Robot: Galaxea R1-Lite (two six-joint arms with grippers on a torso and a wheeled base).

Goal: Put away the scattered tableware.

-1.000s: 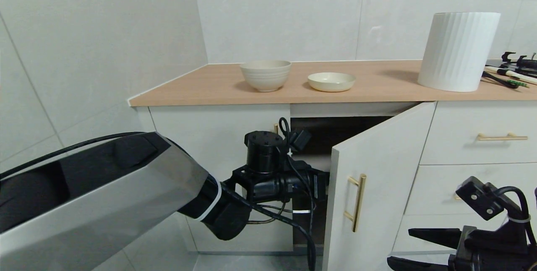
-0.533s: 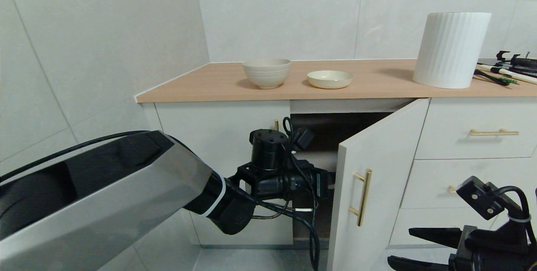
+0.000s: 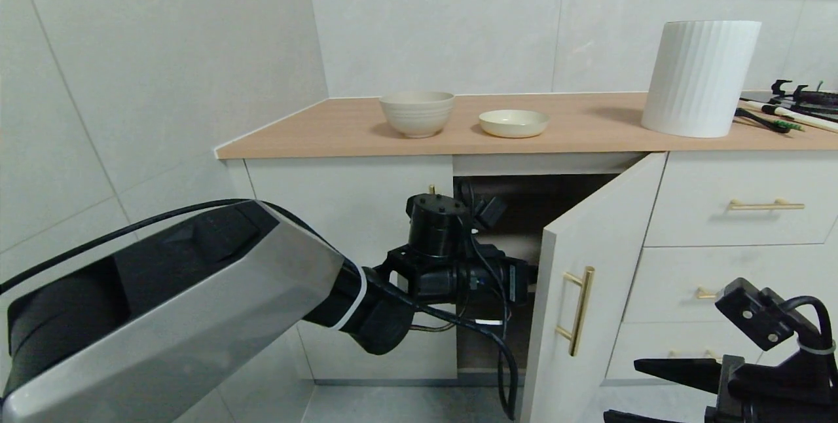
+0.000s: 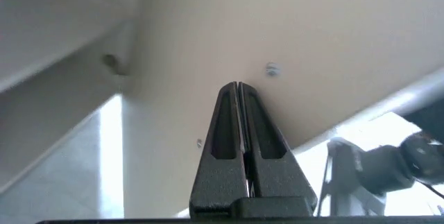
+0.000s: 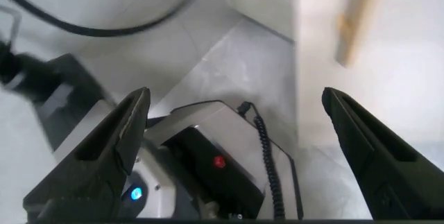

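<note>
White tiles cover the walls of the kitchen corner, and a wooden counter (image 3: 589,131) runs along the far wall. On the counter sit a pale bowl (image 3: 417,113) and, just to its right, a small shallow dish (image 3: 514,123). They are near each other but not touching. Farther right stands a tall white ribbed pot (image 3: 700,79), and past it some dark tools (image 3: 782,120) lie at the right edge. Under the counter a white cupboard door (image 3: 592,246) hangs open, swung out toward the near side, with a gold handle (image 3: 576,310) on its front. Right of it are white drawers (image 3: 746,203). The left arm stretches from the near left, low down, across to the dark gap of the open cupboard, and its wrist sits just left of the door's edge. The left gripper (image 4: 238,96) is clenched tight with nothing in it, its two fingers pressed flat together. Its tip is close to a flat white panel with small screws (image 4: 271,69), but I cannot tell if it touches. The right gripper (image 5: 236,99) is low at the near right, in front of the drawers, with its fingers spread wide apart and holding nothing. Both grippers are well below the bowl and dish.
</note>
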